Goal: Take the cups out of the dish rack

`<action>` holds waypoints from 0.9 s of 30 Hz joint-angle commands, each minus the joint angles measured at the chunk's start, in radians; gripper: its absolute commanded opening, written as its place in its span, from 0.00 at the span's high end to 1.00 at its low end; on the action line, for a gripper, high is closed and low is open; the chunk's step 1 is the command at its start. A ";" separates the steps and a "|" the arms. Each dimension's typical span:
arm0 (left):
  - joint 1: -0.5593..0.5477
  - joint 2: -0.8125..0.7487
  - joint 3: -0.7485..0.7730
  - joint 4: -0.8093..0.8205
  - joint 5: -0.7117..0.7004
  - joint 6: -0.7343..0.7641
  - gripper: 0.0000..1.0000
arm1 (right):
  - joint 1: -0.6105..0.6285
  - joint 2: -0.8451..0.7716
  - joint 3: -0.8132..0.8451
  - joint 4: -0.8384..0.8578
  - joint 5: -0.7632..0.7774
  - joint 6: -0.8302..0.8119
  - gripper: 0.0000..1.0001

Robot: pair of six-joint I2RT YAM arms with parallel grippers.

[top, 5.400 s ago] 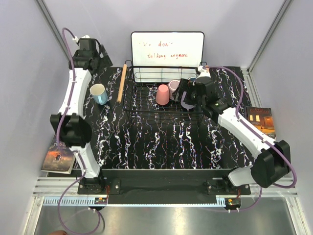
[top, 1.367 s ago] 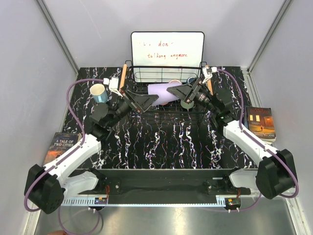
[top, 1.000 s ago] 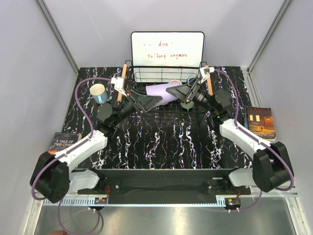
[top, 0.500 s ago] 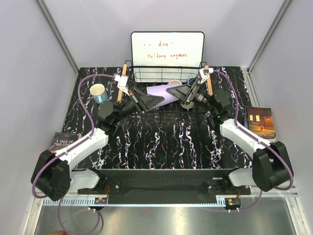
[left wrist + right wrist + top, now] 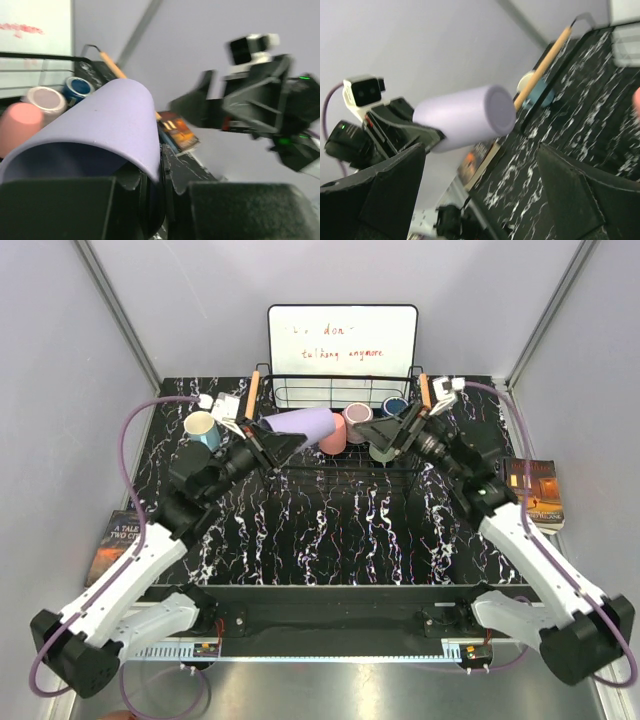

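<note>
My left gripper (image 5: pixel 268 445) is shut on the rim of the lavender cup (image 5: pixel 302 424), which lies sideways in the air over the dish rack's (image 5: pixel 300 390) left edge. In the left wrist view one finger is inside the lavender cup (image 5: pixel 105 120) and one outside, gripper (image 5: pixel 161 172) pinching its wall. My right gripper (image 5: pixel 397 436) stands open and empty to the right, apart from the cup (image 5: pixel 470 117). The salmon pink cup (image 5: pixel 332 438), mauve cup (image 5: pixel 357 417) and navy cup (image 5: pixel 395 406) sit in the rack. A light blue cup (image 5: pixel 203 430) stands on the table at the left.
A white board (image 5: pixel 342 340) with writing leans behind the rack. The rack's wooden handles (image 5: pixel 253 390) run along both short sides. One book (image 5: pixel 112 540) lies off the table's left edge, another book (image 5: pixel 535 490) off the right edge.
The right gripper has opened, let go of the lavender cup and drawn back to the right. The left gripper, shut on the cup's rim, has carried it a little leftward.
</note>
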 commanded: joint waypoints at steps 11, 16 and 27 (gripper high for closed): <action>-0.057 0.126 0.354 -1.108 -0.467 0.172 1.00 | 0.001 -0.043 0.171 -0.490 0.395 -0.283 0.00; -0.152 0.103 0.343 -1.220 -0.563 0.134 1.00 | 0.001 -0.024 0.160 -0.507 0.423 -0.295 0.00; -0.358 0.275 0.308 -1.282 -0.636 0.108 1.00 | 0.001 0.016 0.131 -0.508 0.418 -0.293 0.00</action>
